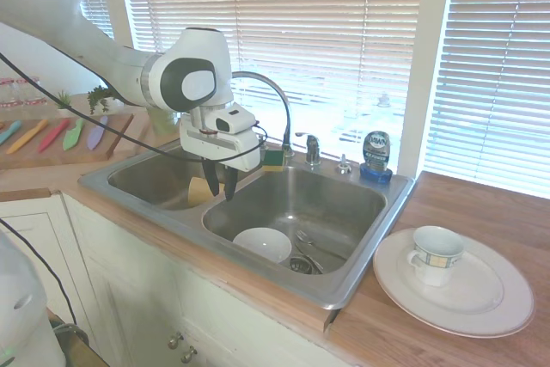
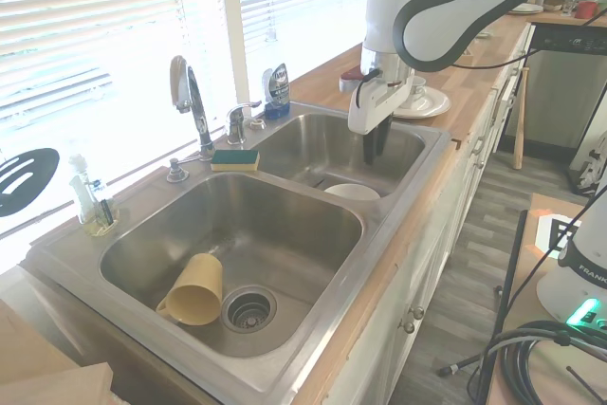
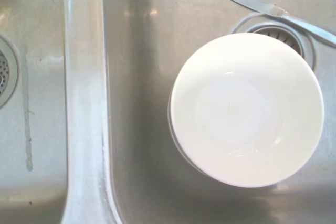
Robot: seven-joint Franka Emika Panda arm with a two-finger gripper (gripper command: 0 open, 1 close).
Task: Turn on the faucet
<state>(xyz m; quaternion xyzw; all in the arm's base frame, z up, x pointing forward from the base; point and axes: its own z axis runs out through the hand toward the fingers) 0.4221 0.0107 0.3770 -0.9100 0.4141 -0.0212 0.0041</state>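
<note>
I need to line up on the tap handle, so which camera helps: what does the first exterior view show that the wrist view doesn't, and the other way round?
Of the two, only the first exterior view shows the faucet, its lever handle, the blue soap bottle, the sponge, the plate with a mug, and the gripper hanging open over the sink divider.

Of the two, only the wrist view shows a second drain in the neighbouring basin.

Both show the white bowl, the cutlery by the drain, and the sink divider.
</note>
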